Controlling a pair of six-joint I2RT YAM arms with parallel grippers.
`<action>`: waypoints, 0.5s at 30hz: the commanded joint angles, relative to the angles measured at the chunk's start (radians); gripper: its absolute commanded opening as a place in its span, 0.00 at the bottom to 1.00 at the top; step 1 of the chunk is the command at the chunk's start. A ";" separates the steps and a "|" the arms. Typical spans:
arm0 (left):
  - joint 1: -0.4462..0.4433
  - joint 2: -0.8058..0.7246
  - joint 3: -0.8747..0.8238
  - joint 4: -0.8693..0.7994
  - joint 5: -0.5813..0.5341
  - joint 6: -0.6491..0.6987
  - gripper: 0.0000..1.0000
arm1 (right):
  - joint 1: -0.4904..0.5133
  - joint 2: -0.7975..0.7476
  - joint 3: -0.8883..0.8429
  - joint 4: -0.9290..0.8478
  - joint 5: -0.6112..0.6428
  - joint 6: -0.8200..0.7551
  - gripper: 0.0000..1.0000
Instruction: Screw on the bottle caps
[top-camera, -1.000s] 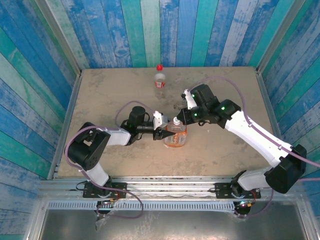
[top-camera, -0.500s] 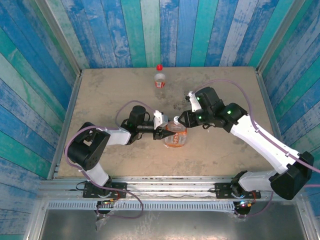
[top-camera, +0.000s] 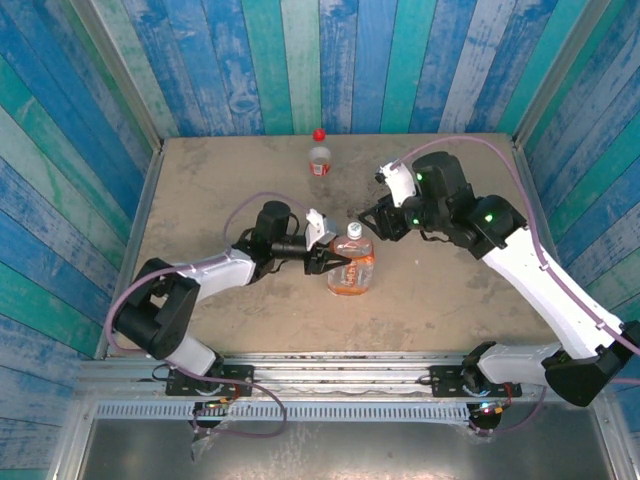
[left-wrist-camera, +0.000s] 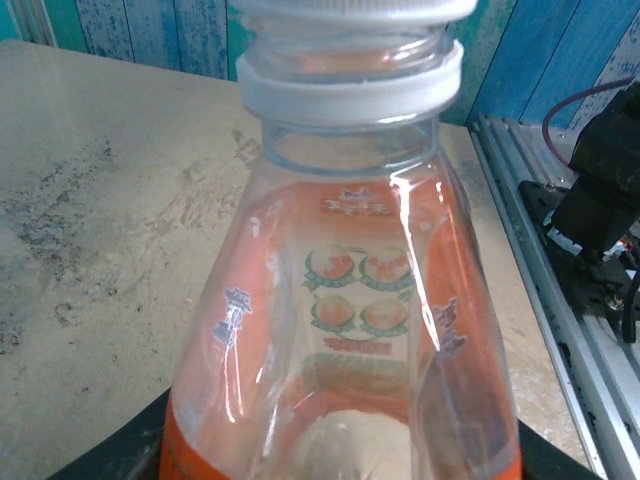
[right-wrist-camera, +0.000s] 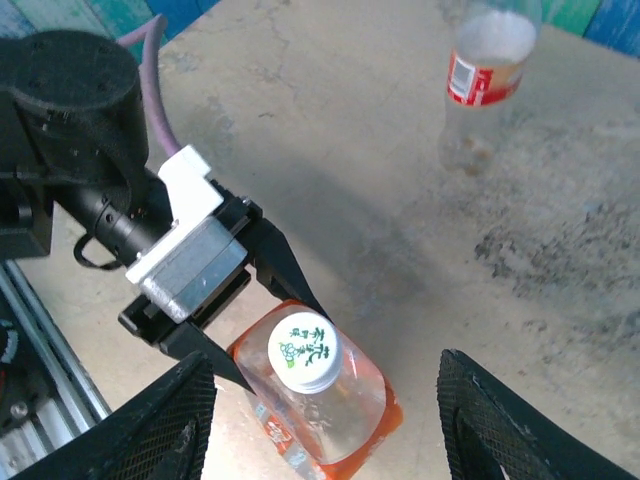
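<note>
Bottles stand well apart on the sandy table (top-camera: 200, 190). The orange-label bottle (top-camera: 350, 272) is upright near the middle, with the white cap (top-camera: 353, 231) sitting on its mouth. From the left wrist camera, a stretch of clear neck shows between that cap (left-wrist-camera: 350, 10) and the white collar ring (left-wrist-camera: 350, 95) below it. The left gripper (top-camera: 333, 262) reaches in from the side and is clamped on this bottle, one black finger on each side of its body. The right gripper (top-camera: 372, 215) hangs just beyond and above the cap, touching nothing. Its fingers (right-wrist-camera: 175, 420) are spread wide with nothing between them, and the capped bottle (right-wrist-camera: 330, 400) is below. The slim bottle (top-camera: 319, 160) with the red label band stands upright near the back wall, and the red cap (top-camera: 319, 134) is on top of it.
</note>
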 joint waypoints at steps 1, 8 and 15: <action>0.002 -0.084 0.059 -0.173 0.017 -0.008 0.53 | -0.005 0.001 0.036 -0.048 -0.062 -0.149 0.63; 0.005 -0.134 0.155 -0.424 0.026 0.058 0.52 | -0.021 0.055 0.117 -0.155 -0.187 -0.356 0.67; 0.004 -0.157 0.226 -0.566 -0.007 0.109 0.52 | -0.045 0.172 0.270 -0.362 -0.265 -0.603 0.70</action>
